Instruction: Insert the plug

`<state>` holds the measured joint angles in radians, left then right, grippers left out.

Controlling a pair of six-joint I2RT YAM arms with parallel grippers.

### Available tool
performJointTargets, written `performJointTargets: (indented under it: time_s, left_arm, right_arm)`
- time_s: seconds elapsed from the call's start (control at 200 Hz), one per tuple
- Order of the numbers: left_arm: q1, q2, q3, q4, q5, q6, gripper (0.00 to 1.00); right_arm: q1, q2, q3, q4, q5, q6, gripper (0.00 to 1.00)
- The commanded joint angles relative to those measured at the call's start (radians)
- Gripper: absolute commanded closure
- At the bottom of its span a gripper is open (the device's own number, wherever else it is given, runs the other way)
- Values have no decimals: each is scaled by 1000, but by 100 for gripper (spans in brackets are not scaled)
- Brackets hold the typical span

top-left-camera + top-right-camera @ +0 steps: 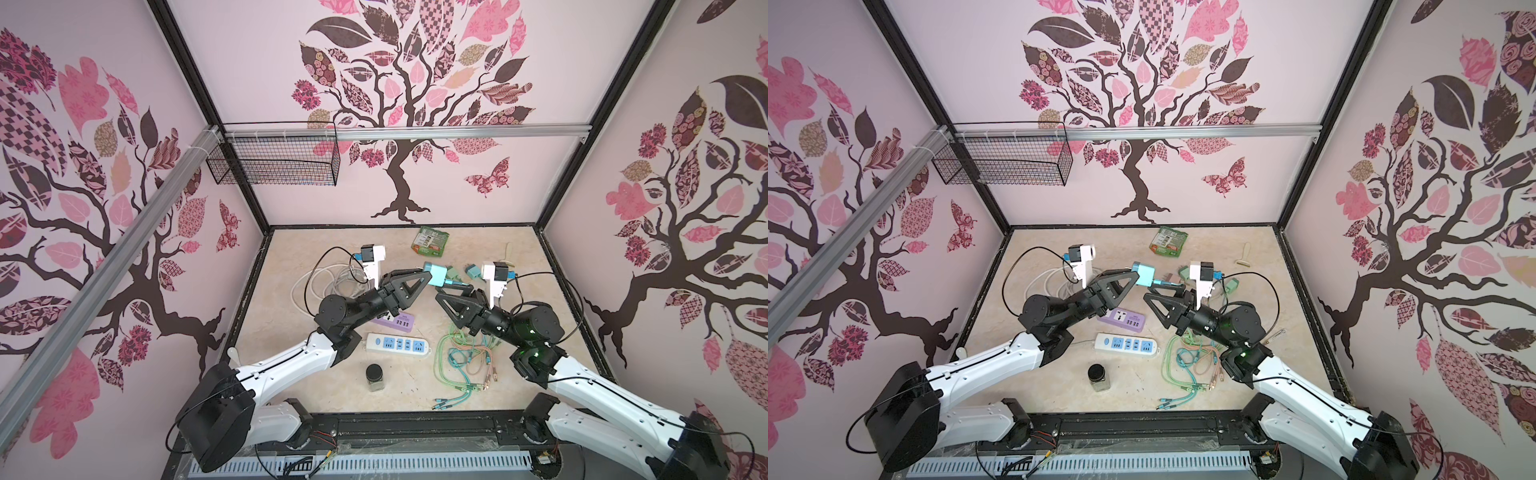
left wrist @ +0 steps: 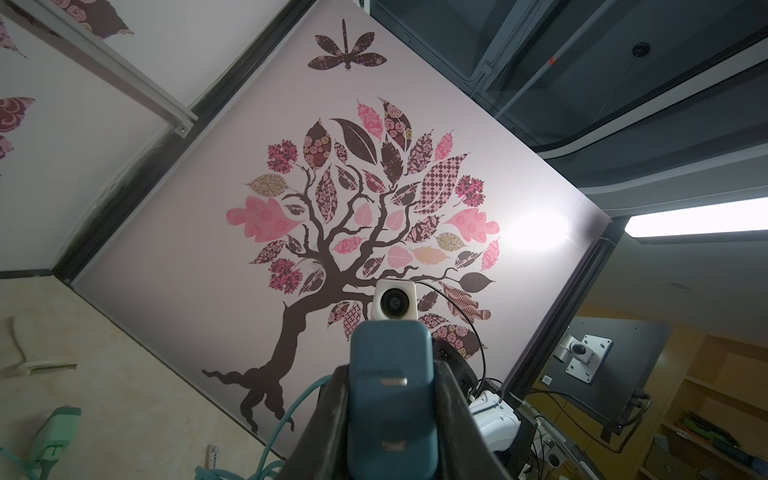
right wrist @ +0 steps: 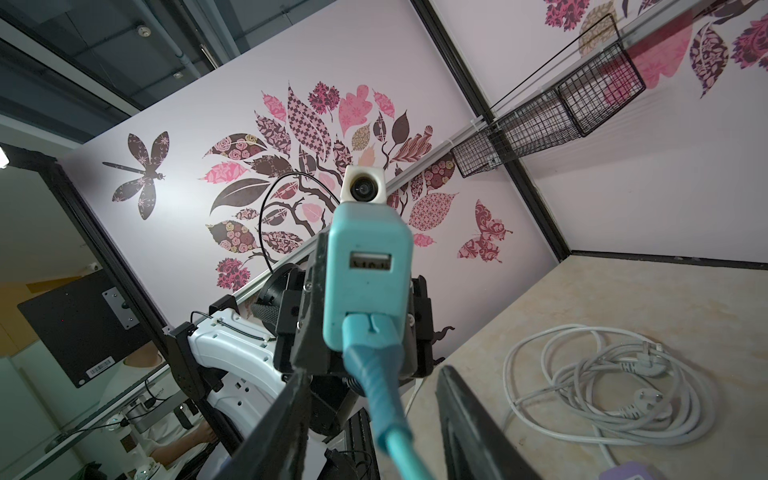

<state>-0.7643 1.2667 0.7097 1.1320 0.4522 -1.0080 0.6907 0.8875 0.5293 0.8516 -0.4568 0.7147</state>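
**A:** Right wrist view: how many things are there, and where is the plug?

**B:** One teal charger block (image 3: 368,286) with two ports. One port is bare, and the other is filled by the single teal plug (image 3: 370,332). Its cable (image 3: 386,411) runs between the right fingers (image 3: 286,419), which stand apart on either side of it.

**A:** And the left fingers (image 2: 324,428)?

**B:** Clamped on the block, raised above the worktop (image 1: 407,390). Two power strips lie below — one purple (image 1: 397,322), one white (image 1: 397,344) — plus one dark-lidded jar (image 1: 375,377).

Cable tangle (image 1: 459,359), white strip (image 1: 397,344), purple strip (image 1: 400,322) and jar (image 1: 375,377) crowd the near floor (image 1: 415,395) (far-left corner bare)
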Motion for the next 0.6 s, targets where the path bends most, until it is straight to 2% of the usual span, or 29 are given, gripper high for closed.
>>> performJointTargets:
  time_s: [0.0,0.595]
  left_arm:
    - [-12,-1,-21,43,-2,28,100]
    - [-35,-6,-45,43,6,63,100]
  right_arm:
    - [-3,7,48,52,7,-8,49]
    - [-3,32,109,47,21,5,54]
